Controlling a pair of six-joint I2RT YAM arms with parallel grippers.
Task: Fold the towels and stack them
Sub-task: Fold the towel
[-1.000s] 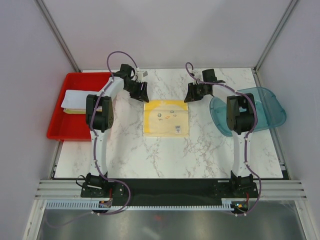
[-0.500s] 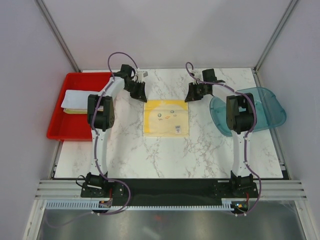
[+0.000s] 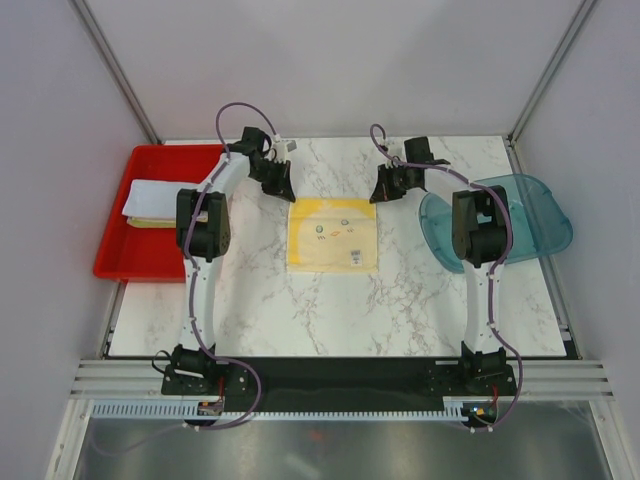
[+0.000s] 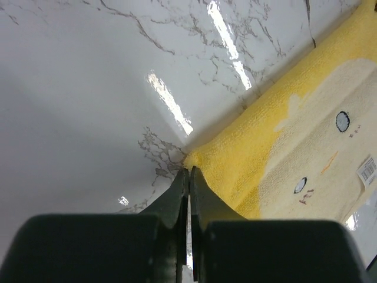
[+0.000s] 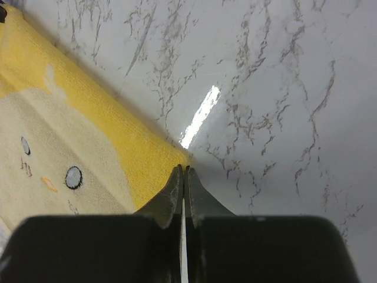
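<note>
Since a second ago, finds both pairs of jaws gone from part-open to pressed together, with the arms otherwise barely shifted.

From above: shows the yellow towel [image 3: 332,240] spread flat near the middle of the tabletop [image 3: 330,320], a little toward the far edge. Puts the left gripper [image 3: 287,197] at its far-left corner and the right gripper [image 3: 378,199] at its far-right corner, both clamped. Has the far hem running left to right between them and the rest of the cloth stretching away toward the near edge. Leaves folded towels [image 3: 150,198] in the red tray [image 3: 112,262] at the left edge and the teal bin [image 3: 540,225] at the right edge, both well apart from the two pinch points.

From the left wrist: shows jaws meeting right on the tip of the yellow corner, nipping it as far as can be judged, with bare marble to one side and the printed face spreading off to the other.

From the right wrist: mirrors that, jaws closed on the opposite corner and the hem slanting away up-left.

Judging from this: calls for lifting both corners together and carrying the far hem over toward the near edge, each arm keeping to its own side
</note>
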